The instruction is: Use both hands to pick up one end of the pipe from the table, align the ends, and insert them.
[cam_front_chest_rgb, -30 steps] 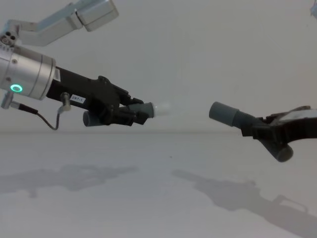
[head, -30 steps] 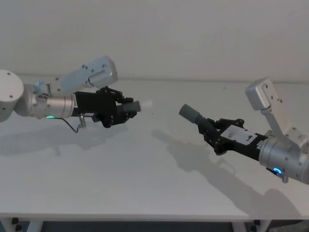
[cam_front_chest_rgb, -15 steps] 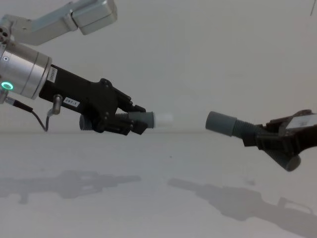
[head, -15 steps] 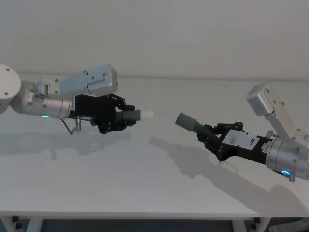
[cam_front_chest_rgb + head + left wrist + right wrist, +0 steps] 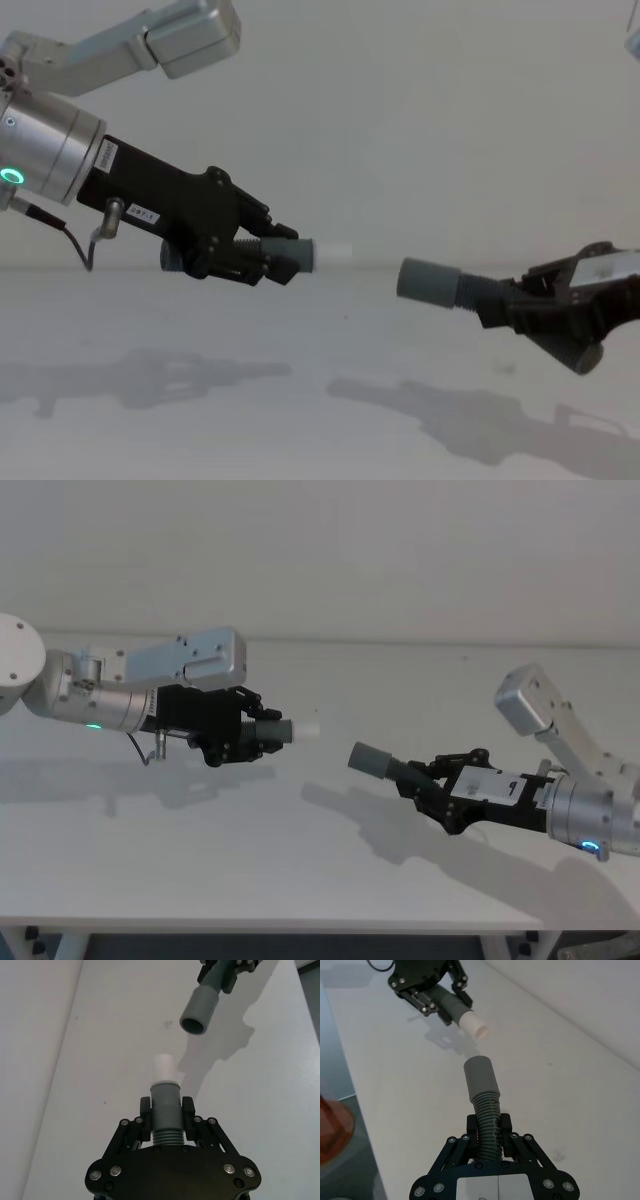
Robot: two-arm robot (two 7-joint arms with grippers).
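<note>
Both black two-finger grippers held pipe halves above the plain white table (image 5: 300,860).
Left gripper (image 5: 252,734) clamped the grey white-tipped piece (image 5: 290,729); right gripper (image 5: 425,785) clamped the ribbed grey socket piece (image 5: 385,765); ends faced, apart.

You have open air between the whitish tip (image 5: 335,251) and the socket mouth (image 5: 404,278), nothing standing in that gap, and bare table (image 5: 300,860) beneath both raised pipe pieces.
</note>
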